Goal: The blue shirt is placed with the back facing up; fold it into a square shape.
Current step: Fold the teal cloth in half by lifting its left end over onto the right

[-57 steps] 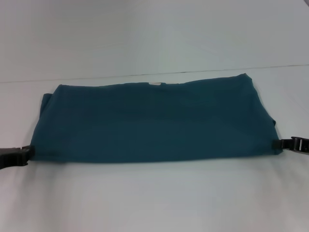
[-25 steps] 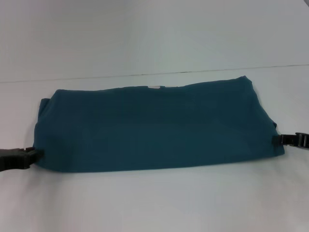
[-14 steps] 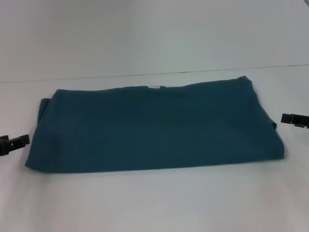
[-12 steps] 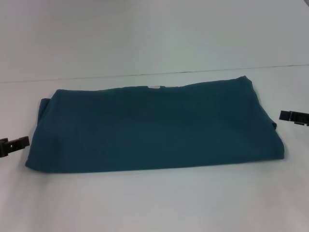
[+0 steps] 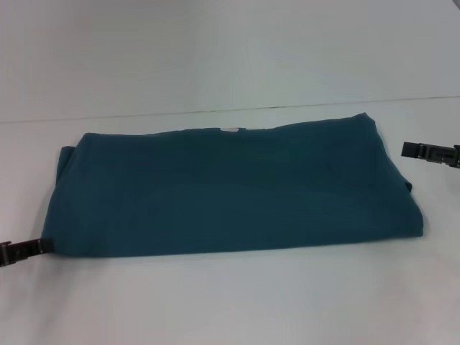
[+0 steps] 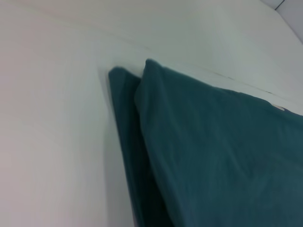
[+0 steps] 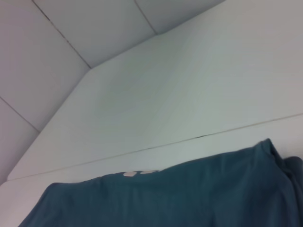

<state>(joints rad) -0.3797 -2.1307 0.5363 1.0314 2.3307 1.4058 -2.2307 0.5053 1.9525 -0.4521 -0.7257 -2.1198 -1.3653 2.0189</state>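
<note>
The blue shirt [image 5: 230, 190] lies flat on the white table, folded into a wide band with plain fabric up. My left gripper [image 5: 25, 250] is low at the band's near left corner, its tip right at the cloth edge. My right gripper [image 5: 424, 152] hovers beside the far right corner, a small gap away from the fabric. The left wrist view looks along two stacked layers of the blue shirt [image 6: 218, 151] at its left end. In the right wrist view the blue shirt [image 7: 165, 198] fills the lower part, with a bit of white at its neck edge.
The white table [image 5: 230, 302] runs wide around the shirt, with a thin seam line [image 5: 215, 111] just behind it. A small white neck label [image 5: 230, 129] peeks out at the shirt's far edge.
Both grippers left the shirt's ends, which they had held, and drew outward. The left one then came nearer, to the near left corner; the right one moved farther back. The shirt stayed flat.
</note>
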